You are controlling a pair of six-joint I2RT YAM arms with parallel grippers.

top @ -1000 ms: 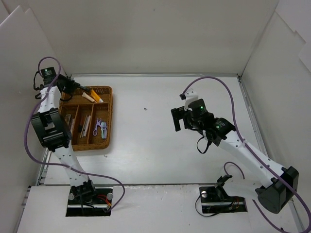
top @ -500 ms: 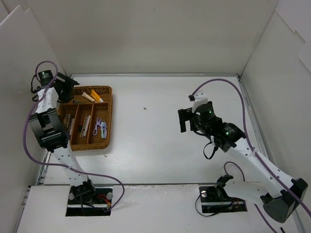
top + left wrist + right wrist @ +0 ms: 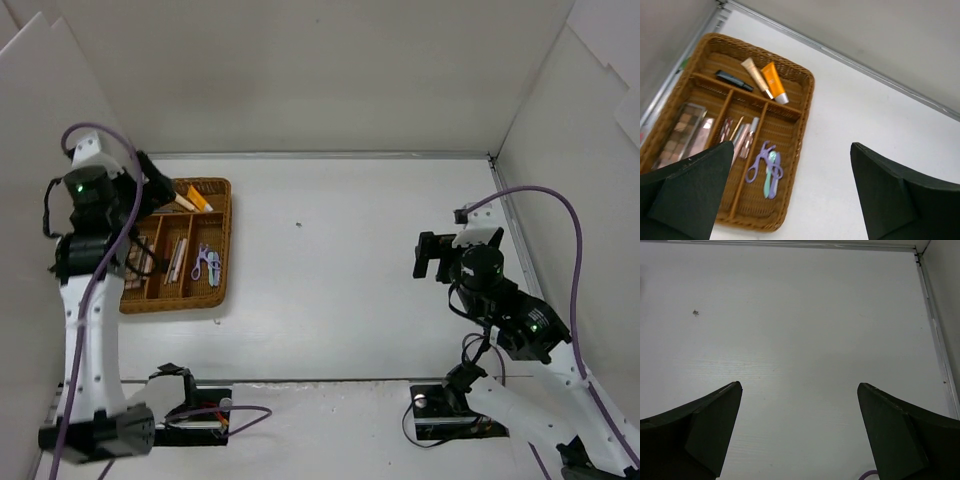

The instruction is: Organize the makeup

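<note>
We see a brown divided tray (image 3: 808, 100) of rough woven wicker on a smooth, matt white desk (image 3: 805, 340). The orange squeeze tube (image 3: 773, 81) looks like glossy plastic, the purple scissor-handled curler (image 3: 763, 150) smooth plastic, and the long brown eyeshadow palette (image 3: 676, 136) faintly shiny. The left gripper (image 3: 791, 147) has fingers (image 3: 690, 195) of matt black plastic.

Palette (image 3: 677, 135) lower end, tray (image 3: 807, 95) near corner hidden behind left hand (image 3: 791, 146).
</note>
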